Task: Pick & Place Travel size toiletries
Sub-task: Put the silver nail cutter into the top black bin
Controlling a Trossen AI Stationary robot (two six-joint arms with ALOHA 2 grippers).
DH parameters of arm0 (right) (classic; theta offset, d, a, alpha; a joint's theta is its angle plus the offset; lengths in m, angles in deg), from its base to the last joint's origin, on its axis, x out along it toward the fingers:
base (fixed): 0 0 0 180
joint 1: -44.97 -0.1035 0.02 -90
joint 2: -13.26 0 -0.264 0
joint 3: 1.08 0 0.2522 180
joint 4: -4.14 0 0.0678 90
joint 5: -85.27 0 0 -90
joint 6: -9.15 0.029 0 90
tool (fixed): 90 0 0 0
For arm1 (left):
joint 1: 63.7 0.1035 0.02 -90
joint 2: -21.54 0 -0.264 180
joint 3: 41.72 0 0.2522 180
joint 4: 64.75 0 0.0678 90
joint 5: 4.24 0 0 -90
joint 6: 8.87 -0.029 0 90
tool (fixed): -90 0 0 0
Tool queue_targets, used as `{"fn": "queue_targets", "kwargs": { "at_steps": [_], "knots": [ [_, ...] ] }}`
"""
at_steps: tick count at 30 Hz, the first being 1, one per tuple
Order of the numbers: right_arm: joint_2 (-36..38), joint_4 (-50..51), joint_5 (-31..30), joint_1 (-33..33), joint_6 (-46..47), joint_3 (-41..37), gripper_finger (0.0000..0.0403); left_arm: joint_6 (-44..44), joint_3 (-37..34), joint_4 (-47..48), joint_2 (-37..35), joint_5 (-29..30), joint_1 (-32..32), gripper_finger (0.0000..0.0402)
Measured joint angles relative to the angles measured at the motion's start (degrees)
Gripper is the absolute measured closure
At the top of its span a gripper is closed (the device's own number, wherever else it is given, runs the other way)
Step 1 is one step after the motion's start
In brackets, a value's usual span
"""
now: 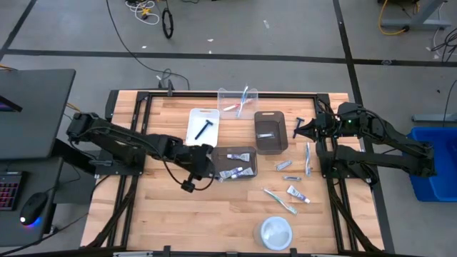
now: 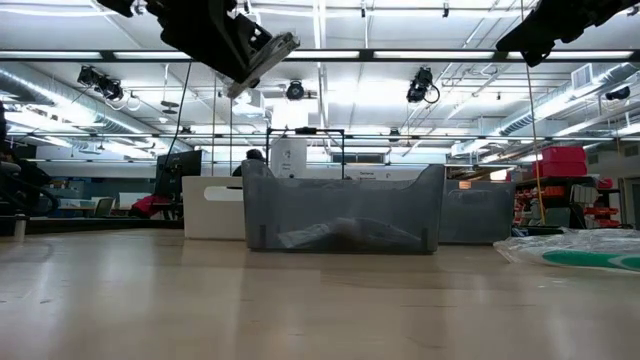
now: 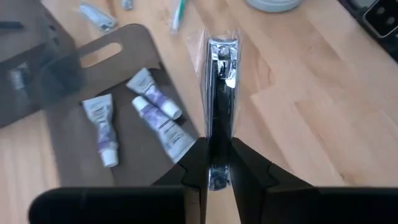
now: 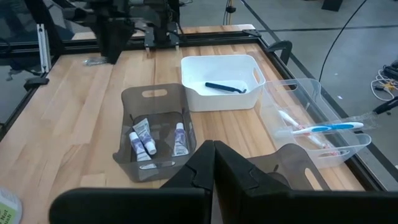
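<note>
— What do we see in the left end effector (image 3: 217,163)?
— It pinches a wrapped nail clipper (image 3: 219,93) above the grey bin (image 1: 240,151) of small tubes (image 3: 103,129).
— And the right end effector (image 4: 214,163)?
— Pressed together, empty, over the worktop's (image 1: 171,214) far right.

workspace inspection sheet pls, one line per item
surface: wooden table, bare at the left.
job's things: three small tubes in the grey bin; razor in the white bin; toothbrushes in the clear bin; loose tubes and toothbrushes lie right of centre.
clutter: round white dish at the near edge.
grippers: left gripper shut on a wrapped nail clipper beside the grey bin; right gripper shut, empty, at the right edge.
cables: loops on the floor.
surroundings: blue crate, keyboard and mouse.
</note>
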Motion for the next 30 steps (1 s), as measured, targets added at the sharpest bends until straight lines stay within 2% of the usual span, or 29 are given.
{"fn": "queue_targets", "kwargs": {
  "at_steps": [14, 21, 30],
  "knots": [
    [0.0, 0.0, 0.0, 0.0, 0.0, 0.0, 0.0389, 1.4, 0.0, -5.3, -1.5, 0.8, 6.2, 0.0353],
    [0.0, 0.0, 0.0, 0.0, 0.0, 0.0, 0.0389, 1.3, 0.0, -10.7, -1.5, -3.0, 9.9, 0.0353],
    [0.0, 0.0, 0.0, 0.0, 0.0, 0.0, 0.0389, 5.9, 0.0, -14.6, -1.5, -3.3, 13.8, 0.0354]
  ]
}}
